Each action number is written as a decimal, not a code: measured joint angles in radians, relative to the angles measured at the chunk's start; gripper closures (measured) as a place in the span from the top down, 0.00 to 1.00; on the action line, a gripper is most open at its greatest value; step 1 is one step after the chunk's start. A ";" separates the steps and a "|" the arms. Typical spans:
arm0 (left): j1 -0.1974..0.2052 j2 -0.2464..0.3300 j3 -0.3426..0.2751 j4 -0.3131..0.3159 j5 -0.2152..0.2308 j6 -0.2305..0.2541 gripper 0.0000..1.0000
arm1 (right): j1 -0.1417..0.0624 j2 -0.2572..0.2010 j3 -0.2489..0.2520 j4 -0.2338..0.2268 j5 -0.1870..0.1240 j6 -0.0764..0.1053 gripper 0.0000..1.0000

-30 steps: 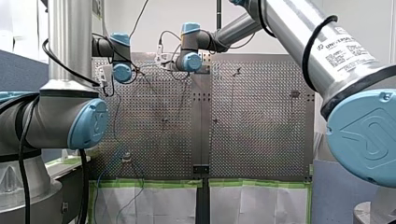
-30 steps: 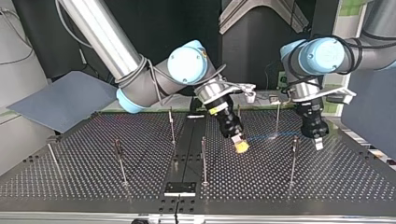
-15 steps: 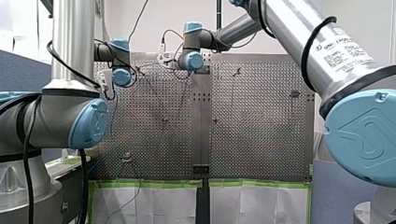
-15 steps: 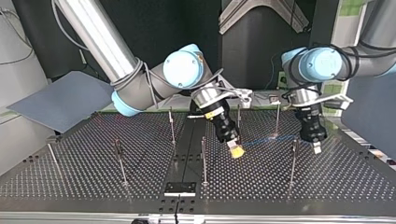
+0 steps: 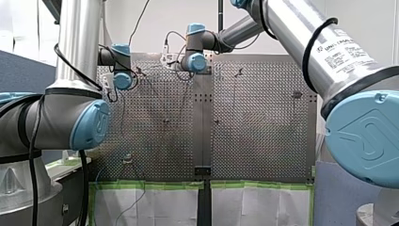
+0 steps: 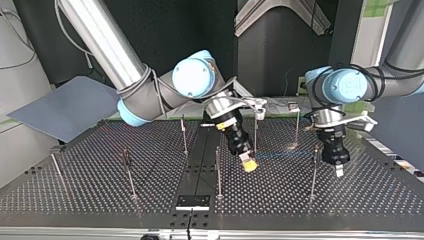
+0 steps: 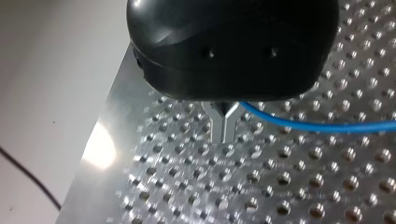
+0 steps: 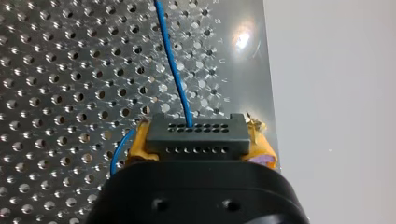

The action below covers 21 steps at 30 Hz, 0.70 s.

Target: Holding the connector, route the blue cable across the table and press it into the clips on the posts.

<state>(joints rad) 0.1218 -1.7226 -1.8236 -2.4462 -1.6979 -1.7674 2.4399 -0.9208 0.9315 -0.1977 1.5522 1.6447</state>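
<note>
Right end effector: yellow pads clamped on the dark connector — gripped at its two ends.
Blue cable: leaves the connector's holed face and runs ahead over the perforated counter.
Left end effector: metal fingers pressed together, low over the counter. The cable comes away at their root — apparently pinched there, though the housing hides the contact.
Posts: upright on the counter. In the top view, one stands just beside the right end effector.
</note>
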 joint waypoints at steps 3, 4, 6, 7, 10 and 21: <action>0.011 -0.001 0.002 -0.001 0.001 -0.004 0.00 | -0.005 0.000 -0.006 0.001 -0.002 0.000 0.00; 0.014 -0.001 0.003 -0.001 0.001 -0.005 0.00 | -0.006 0.000 -0.007 0.001 -0.002 0.000 0.00; 0.019 -0.001 0.003 -0.005 0.000 -0.005 0.00 | -0.007 0.000 -0.010 0.001 -0.002 0.000 0.00; 0.020 -0.001 0.003 -0.007 0.000 -0.005 0.00 | -0.008 0.000 -0.010 0.001 -0.002 0.000 0.00; 0.025 -0.001 0.003 -0.018 -0.001 -0.009 0.00 | -0.008 0.000 -0.011 0.002 -0.003 0.000 0.00; 0.022 0.011 -0.003 -0.096 -0.041 -0.078 0.43 | -0.008 0.000 -0.011 0.033 0.045 -0.007 0.00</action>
<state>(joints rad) 0.1435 -1.7114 -1.8266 -2.5424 -1.7386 -1.8449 2.4318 -0.9203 0.9200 -0.1649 1.5968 1.6372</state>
